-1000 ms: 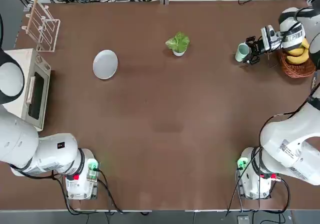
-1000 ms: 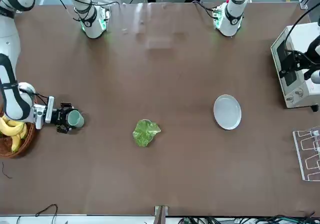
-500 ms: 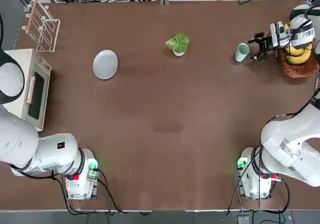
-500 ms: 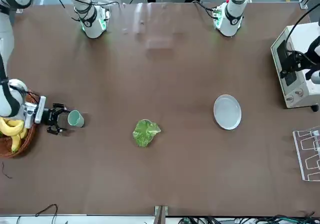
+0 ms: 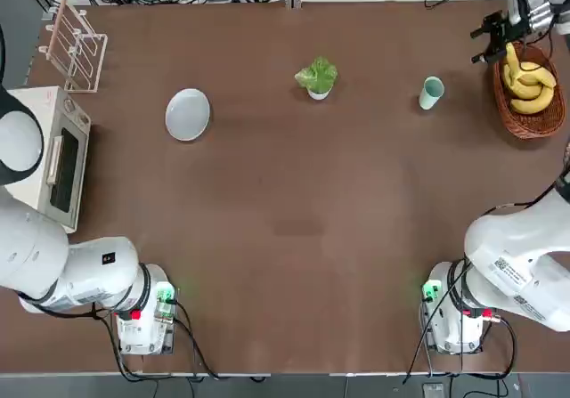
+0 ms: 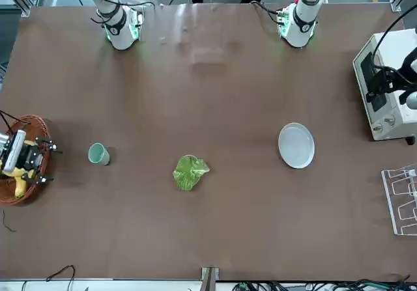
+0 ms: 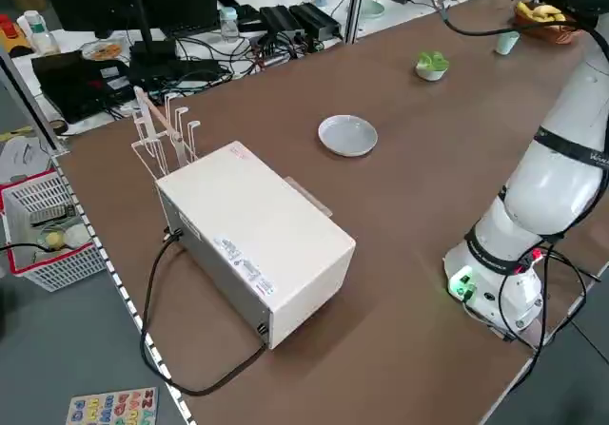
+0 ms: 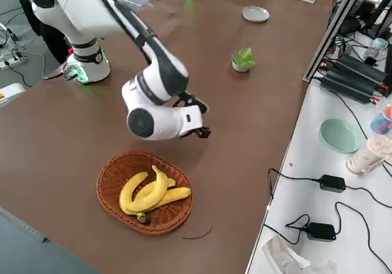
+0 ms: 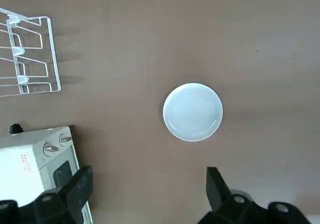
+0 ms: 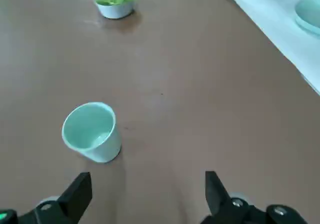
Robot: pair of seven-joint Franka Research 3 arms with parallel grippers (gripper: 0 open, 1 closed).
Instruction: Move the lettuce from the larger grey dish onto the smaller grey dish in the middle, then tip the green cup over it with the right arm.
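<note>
Moved since a second ago: right gripper [image 5: 492,44], which then sat around the green cup [image 5: 432,93] and now hangs open and empty, well apart from it, beside the banana basket [image 5: 531,104] at the table's far right edge. Cup unmoved, standing upright on the bare tabletop.

Item, right gripper: fingers spread wide in its wrist view, nothing between them; the cup lies ahead of it, mouth up, and looks empty.

Item, left gripper [image 9: 150,204]: spread wide, holding nothing, hovering high above the larger grey dish [image 5: 187,114]; we read this arm as idle.

Item, lettuce [image 5: 318,74]: sits in the smaller grey dish [image 10: 115,9] at the middle of the far side. The larger grey dish is bare. We judge the transfer done.

Item, pouring step: we cannot tell from the present layout alone whether it is finished. The cup is back on the table, to the right of the lettuce dish and well apart, and the gripper has backed off, which suits an ending.

Room: broad open tabletop [image 5: 294,229] between cup, dishes and arm bases. Crowded edges only: basket at the right, microwave [image 5: 49,158] and clear rack [image 5: 76,46] at the left.
</note>
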